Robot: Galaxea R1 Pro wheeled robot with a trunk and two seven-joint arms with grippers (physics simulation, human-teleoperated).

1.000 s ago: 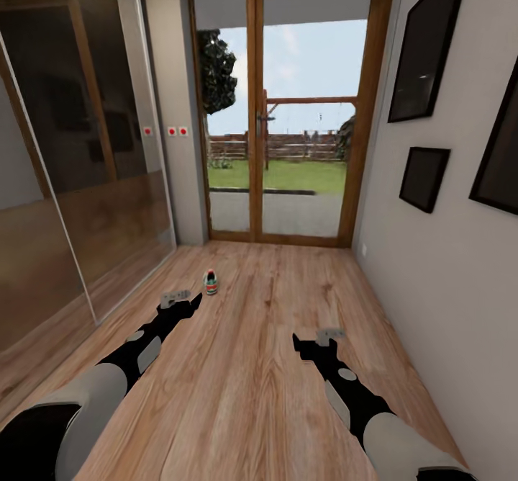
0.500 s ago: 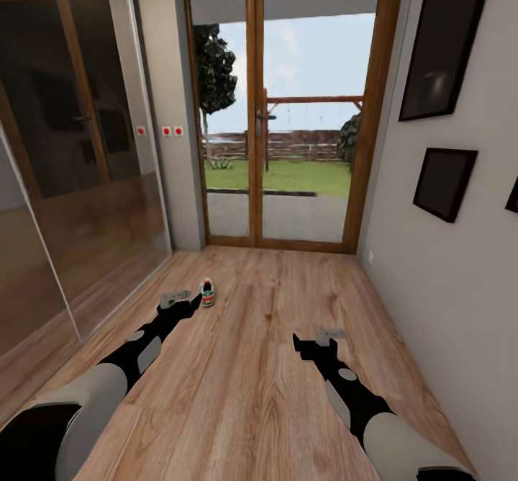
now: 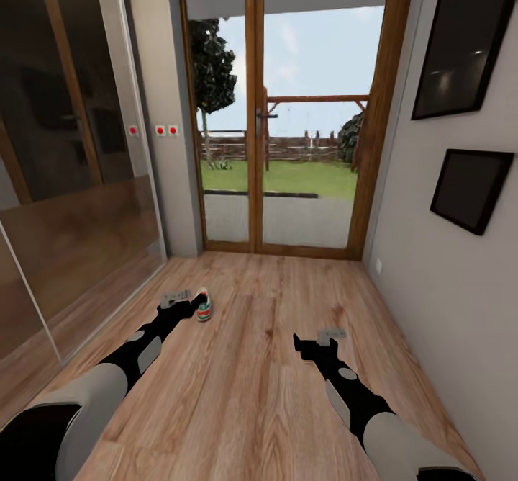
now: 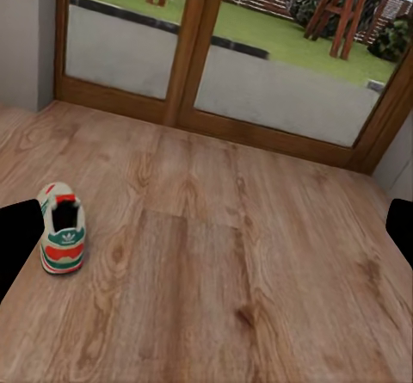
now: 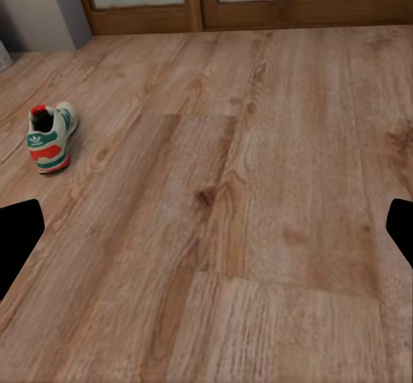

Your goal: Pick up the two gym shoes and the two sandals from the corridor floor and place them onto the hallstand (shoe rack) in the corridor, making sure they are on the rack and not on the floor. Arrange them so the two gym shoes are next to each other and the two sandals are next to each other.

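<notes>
Jaws on both arms stand spread and empty. One gym shoe [image 3: 203, 309] rests upright on the corridor floor [image 3: 273, 366], just ahead of the left gripper [image 3: 175, 297], heel toward the robot, long axis running toward the glass door [image 3: 288, 106]; the right gripper [image 3: 331, 335] sits well apart.

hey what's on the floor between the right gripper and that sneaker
Only bare wood floor lies between the right gripper and the gym shoe; the right wrist view shows it.

One gym shoe [image 3: 203, 307] stands on the floor [image 3: 266, 394]. There are two arms, the left arm [image 3: 137, 351] and the right arm [image 3: 345, 387]. Two dark frames [image 3: 467, 106] hang on the wall. Three red switches [image 3: 160, 130] are beside the one glass door [image 3: 288, 121].
</notes>
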